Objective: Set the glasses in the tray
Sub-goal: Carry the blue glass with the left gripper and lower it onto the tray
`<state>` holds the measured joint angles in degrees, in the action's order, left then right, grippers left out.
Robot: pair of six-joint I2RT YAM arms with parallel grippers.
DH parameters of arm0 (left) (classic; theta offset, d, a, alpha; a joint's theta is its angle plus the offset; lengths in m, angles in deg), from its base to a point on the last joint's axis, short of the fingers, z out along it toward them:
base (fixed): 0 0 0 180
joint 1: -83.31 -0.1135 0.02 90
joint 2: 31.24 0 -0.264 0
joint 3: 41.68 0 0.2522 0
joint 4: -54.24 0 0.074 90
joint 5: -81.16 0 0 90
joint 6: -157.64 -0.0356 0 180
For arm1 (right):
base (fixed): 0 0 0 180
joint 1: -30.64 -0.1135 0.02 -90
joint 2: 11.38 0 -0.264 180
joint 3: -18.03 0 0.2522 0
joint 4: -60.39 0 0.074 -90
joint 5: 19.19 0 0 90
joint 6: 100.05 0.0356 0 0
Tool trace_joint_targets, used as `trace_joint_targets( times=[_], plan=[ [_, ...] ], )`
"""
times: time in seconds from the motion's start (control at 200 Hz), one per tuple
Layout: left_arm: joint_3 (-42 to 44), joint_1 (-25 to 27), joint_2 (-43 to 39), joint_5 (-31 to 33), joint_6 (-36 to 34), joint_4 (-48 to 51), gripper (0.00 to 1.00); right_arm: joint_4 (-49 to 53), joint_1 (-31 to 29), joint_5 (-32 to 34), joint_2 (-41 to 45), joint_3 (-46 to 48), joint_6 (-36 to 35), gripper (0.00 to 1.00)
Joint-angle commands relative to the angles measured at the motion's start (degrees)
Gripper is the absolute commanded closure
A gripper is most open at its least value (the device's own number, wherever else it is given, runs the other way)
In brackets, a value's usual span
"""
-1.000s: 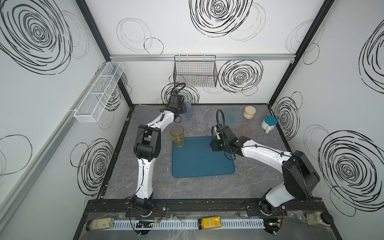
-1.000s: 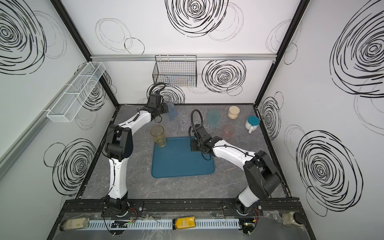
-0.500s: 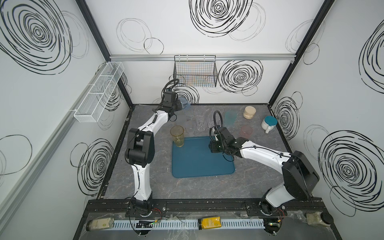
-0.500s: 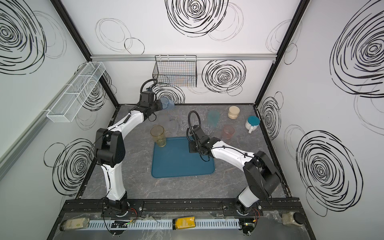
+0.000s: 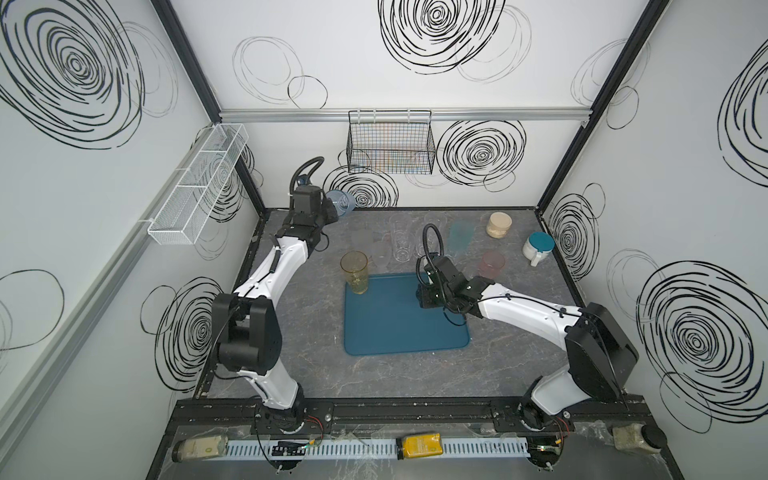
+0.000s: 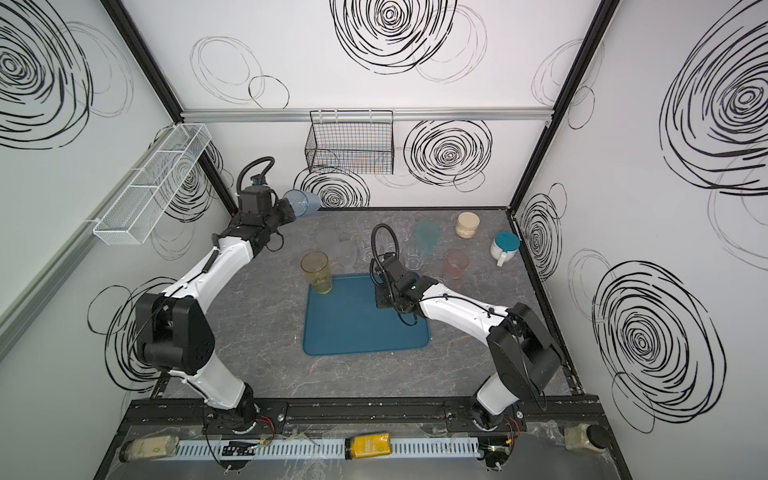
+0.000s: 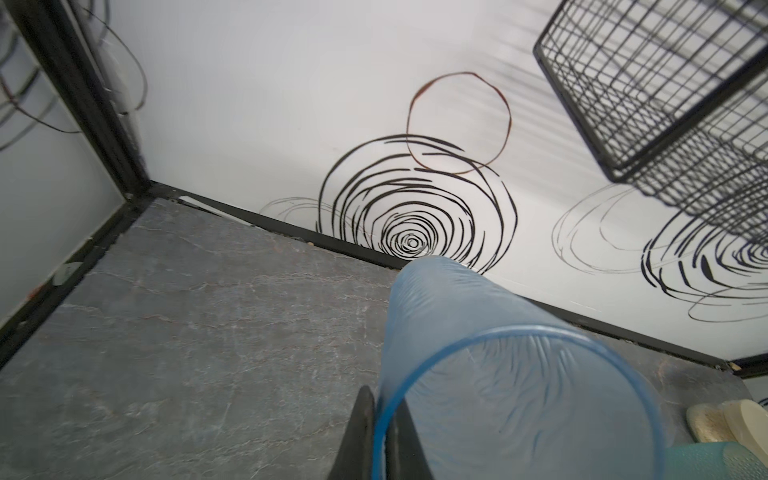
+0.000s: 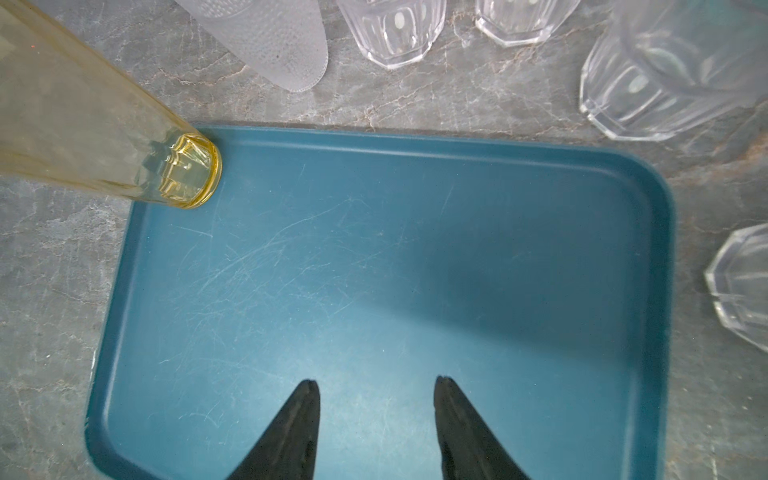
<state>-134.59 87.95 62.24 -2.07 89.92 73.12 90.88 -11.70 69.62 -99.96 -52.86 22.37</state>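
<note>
Left gripper (image 7: 380,419) clamped on rim of blue glass (image 7: 478,353), held sideways above table. Right gripper (image 8: 376,386) half open, empty, over tray (image 8: 457,249). Amber glass (image 8: 95,137) ahead of tips, in tray corner. Clear glasses (image 8: 395,33) beyond tray.

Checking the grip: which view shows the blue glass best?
The left wrist view: the blue glass is large in it, rim pinched by the jaws of the left gripper. Both top views show it small and tilted; the right wrist view misses it.
</note>
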Motion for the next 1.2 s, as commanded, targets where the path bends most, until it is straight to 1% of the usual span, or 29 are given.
trace_joint_targets(
  times=[0.0, 0.075, 0.17, 0.235, 0.33, 0.47, 0.56, 0.67, 0.745, 0.825, 1.016, 1.111, 1.196],
  plan=[
    [3.1, -0.6, -8.3, 2.7, -0.6, -1.7, 1.0, 2.2, -0.4, 2.4, 2.4, -1.1, 1.0, 0.5],
    [6.5, -0.3, -13.5, 2.7, -1.6, -0.3, 0.99, 2.2, -0.4, 3.1, 3.0, -0.7, 1.2, 0.5],
    [8.8, 0.3, -19.3, 1.9, -2.7, 2.7, 0.99, 1.6, -0.2, 3.0, 3.7, -0.1, 1.5, 0.5],
    [9.2, 2.2, -22.3, 1.7, -3.7, 4.9, 0.99, 1.8, 0.2, 3.0, 3.9, 0.0, 1.6, 0.5],
    [8.8, 7.5, -24.7, 1.0, -5.9, 9.6, 0.99, 1.5, 1.9, 1.7, 4.9, 0.6, 1.8, 0.5],
    [10.3, 18.6, -25.9, 0.2, -8.8, 16.0, 0.99, 1.0, 4.6, 0.5, 6.7, 1.7, 1.8, 0.5],
    [12.6, 23.5, -26.3, -1.5, -8.0, 19.6, 0.99, 0.9, 5.6, 0.6, 7.7, 2.4, 1.6, 0.5],
    [17.4, 28.0, -28.4, -0.5, -6.5, 21.8, 0.99, 0.5, 7.2, 0.5, 8.1, 2.8, 1.4, 0.5],
    [20.5, 29.1, -29.8, -0.7, -5.5, 23.4, 0.99, 0.5, 7.2, 1.1, 7.7, 2.2, 0.4, 0.5],
    [22.8, 29.5, -30.7, 0.6, -5.4, 26.0, 0.99, 0.1, 6.2, 0.6, 6.8, 1.8, 0.0, 0.5],
    [24.9, 29.5, -31.1, 8.5, -5.3, 32.8, 0.99, -1.7, 0.7, 0.5, 3.0, 1.4, 1.5, 0.5],
    [25.6, 28.2, -31.4, 8.5, -5.0, 33.8, 0.99, -2.7, -2.0, 0.1, 1.2, 0.1, 2.4, 0.5],
    [24.6, 26.3, -30.2, 6.8, -6.1, 34.5, 0.98, -3.0, -4.1, -0.1, -0.5, -1.5, 2.6, 0.5]
  ],
)
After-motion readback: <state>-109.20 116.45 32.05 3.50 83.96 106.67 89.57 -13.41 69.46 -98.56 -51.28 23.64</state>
